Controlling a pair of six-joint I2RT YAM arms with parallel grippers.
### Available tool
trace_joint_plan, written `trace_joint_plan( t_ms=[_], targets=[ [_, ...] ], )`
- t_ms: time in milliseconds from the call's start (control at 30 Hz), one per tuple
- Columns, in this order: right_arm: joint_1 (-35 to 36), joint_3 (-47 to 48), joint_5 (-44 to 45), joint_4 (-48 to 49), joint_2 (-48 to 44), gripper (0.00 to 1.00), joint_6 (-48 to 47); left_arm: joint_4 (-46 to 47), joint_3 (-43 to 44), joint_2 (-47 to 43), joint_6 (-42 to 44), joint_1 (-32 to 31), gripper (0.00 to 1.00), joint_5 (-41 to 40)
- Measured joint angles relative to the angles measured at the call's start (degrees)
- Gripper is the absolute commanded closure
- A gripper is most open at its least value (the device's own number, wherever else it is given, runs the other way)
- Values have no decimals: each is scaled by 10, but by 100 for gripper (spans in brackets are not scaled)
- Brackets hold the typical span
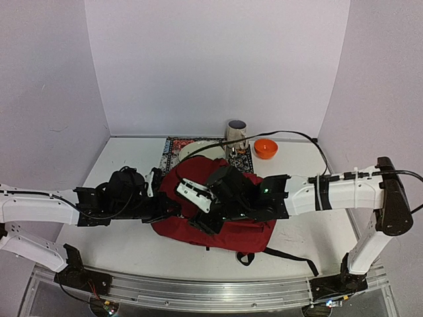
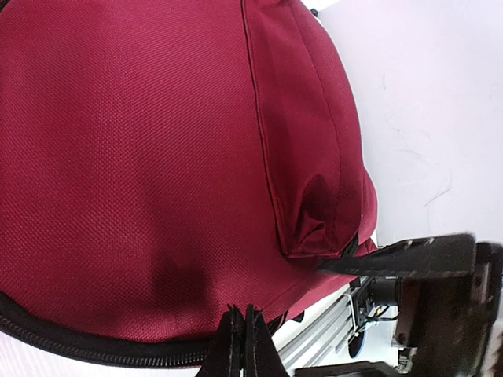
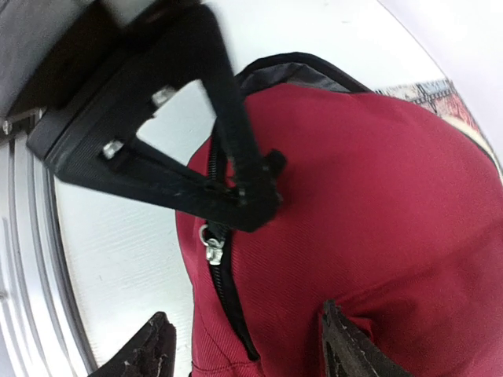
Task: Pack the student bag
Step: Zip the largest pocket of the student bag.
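Note:
The student bag [image 1: 231,228], dark red with black zippers, lies flat mid-table. My left gripper [image 1: 173,209] reaches in from the left and is shut at the bag's left edge. In the left wrist view its closed tips [image 2: 242,339] sit against the red fabric [image 2: 141,157] by the black zipper. In the right wrist view the left gripper [image 3: 250,200] pinches the bag [image 3: 369,204] at the zipper line, just above the silver zipper pull [image 3: 211,245]. My right gripper [image 3: 247,353] is open over that zipper, one finger on each side and nothing between them.
A patterned mat [image 1: 173,146] with a plate [image 1: 195,150], a beige mug [image 1: 236,135] and an orange bowl [image 1: 266,148] lie behind the bag. A black strap [image 1: 291,256] trails toward the front right. An aluminium rail [image 1: 198,292] runs along the near edge.

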Motion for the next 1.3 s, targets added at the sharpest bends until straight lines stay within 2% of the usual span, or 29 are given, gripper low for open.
trace_joint_plan(
  t_ms=[133, 233, 467, 500, 700, 1067, 1300],
  targets=[
    [5, 2, -1, 11, 24, 44, -45, 0, 0, 0, 0, 0, 100, -1],
    [8, 8, -1, 15, 45, 51, -68, -1, 0, 0, 0, 0, 100, -2],
    [9, 13, 20, 27, 58, 97, -96, -9, -6, -3, 1, 1, 100, -14],
    [9, 12, 24, 28, 58, 100, -99, -9, -6, -4, 2, 1, 100, -16],
    [10, -24, 33, 62, 42, 100, -107, -17, -6, -14, 16, 26, 100, -19],
    [11, -150, 72, 50, -98, 100, -66, -67, -3, -23, 86, 134, 100, -29],
    [15, -202, 132, 59, -165, 100, -7, -45, 2, 2, 130, 167, 100, 30]
  ],
)
